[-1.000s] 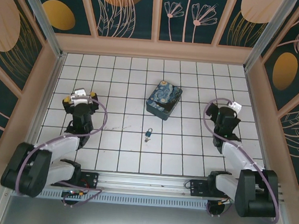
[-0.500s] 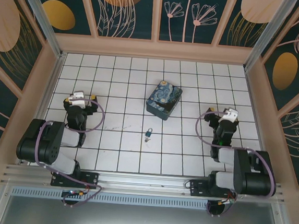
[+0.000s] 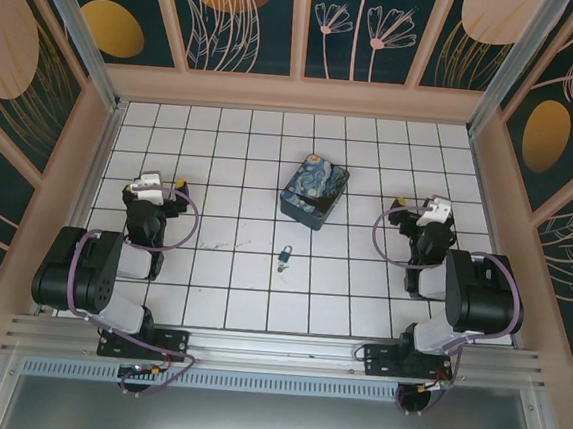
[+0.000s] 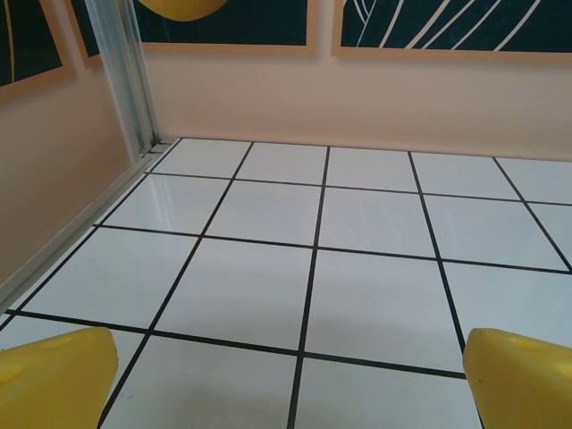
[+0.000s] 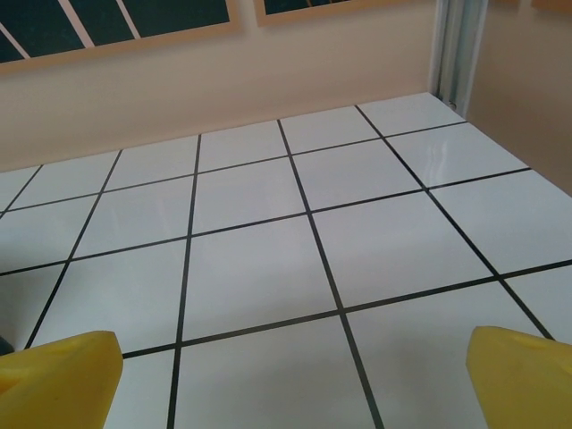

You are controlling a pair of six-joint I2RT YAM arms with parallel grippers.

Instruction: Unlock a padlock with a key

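Approaching not begun: left tool [image 3: 155, 185] and right tool [image 3: 427, 206] gape released and empty, well apart from the padlock [image 3: 285, 257] lying mid-surface near the starry box [image 3: 315, 192]; next likely grabbing the key, too tiny to locate.

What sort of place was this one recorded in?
Probably a purpose-built robot test enclosure rather than a home or workshop: a white gridded floor boxed in by floral-print panels, with an aluminium rail along the near edge.

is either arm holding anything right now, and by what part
Nothing: the left gripper and right gripper both have open, empty jaws; the padlock lies free, away from both.
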